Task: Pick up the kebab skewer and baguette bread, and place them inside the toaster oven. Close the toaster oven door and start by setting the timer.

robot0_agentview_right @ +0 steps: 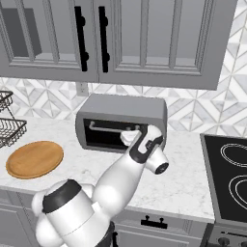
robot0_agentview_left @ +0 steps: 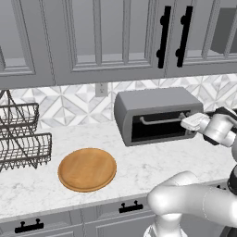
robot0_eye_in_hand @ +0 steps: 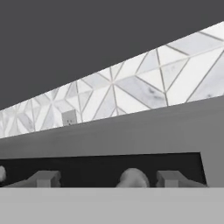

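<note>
Grey metal sits right ahead of your jaws [robot0_agentview_right: 126,138]: the toaster oven [robot0_agentview_left: 155,114] stands on the marble bench [robot0_agentview_left: 139,166], and the jaws hover close against the right part of its black front. They stand wide apart with nothing between them. In the hand view the fingertips [robot0_eye_in_hand: 43,178] rise against the dark window just below the oven's top edge. The toaster oven door [robot0_agentview_right: 112,134] looks upright, its grey bar handle [robot0_agentview_left: 162,121] running off to the left of the jaws, though I cannot tell whether it is fully latched. The kebab skewer and baguette bread are not to be made out; the round wooden board [robot0_agentview_left: 87,169], well off to the left of the jaws, lies bare, so I judge the food is likely inside already.

Watch the approach. From this close, a push with open jaws could slide the whole oven back toward the tiled wall [robot0_eye_in_hand: 144,83] instead of seating the door. Reaching for the knob strip at the right, a finger may catch the handle end or slip off the knob, leaving the timer unset.
</note>
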Robot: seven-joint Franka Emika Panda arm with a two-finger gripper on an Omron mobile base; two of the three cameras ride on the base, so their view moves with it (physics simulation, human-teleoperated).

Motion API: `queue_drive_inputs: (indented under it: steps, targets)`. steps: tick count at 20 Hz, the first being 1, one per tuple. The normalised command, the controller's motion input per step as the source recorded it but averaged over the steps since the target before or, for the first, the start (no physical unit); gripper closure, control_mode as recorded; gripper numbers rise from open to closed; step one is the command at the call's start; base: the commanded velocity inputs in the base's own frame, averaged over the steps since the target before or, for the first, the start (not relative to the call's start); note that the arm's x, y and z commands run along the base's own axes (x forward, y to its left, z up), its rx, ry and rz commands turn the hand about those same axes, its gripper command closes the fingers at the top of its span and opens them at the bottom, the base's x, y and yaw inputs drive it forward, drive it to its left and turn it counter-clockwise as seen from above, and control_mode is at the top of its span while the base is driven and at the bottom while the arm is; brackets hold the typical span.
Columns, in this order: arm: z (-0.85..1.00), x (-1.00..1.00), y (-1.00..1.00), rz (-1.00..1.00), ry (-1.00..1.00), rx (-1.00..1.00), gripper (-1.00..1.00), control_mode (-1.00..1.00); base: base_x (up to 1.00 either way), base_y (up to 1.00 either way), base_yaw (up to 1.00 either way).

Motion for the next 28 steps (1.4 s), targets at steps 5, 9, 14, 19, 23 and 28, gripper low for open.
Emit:
queue_drive_inputs:
  steps: [5, 9, 14, 19, 23, 28]
  targets:
    - [0.06, 0.06, 0.07, 0.0, 0.0, 0.0, -1.0, -1.0, 0.0, 0.0, 0.0]
    - [0.4, -0.27, 0.0, 0.0, 0.0, 0.0, -1.0, -1.0, 0.0, 0.0, 0.0]
    - [0.5, -0.28, 0.0, 0.0, 0.0, 0.0, -1.0, -1.0, 0.0, 0.0, 0.0]
    - [0.16, -0.73, -0.4, -0.02, 0.0, 0.0, -1.0, -1.0, 0.0, 0.0, 0.0]
    - [-0.01, -0.82, -0.54, -0.09, 0.0, 0.0, -1.0, -1.0, 0.0, 0.0, 0.0]
    - [0.0, -0.32, -0.2, -0.16, 0.0, 0.0, -1.0, -1.0, 0.0, 0.0, 0.0]
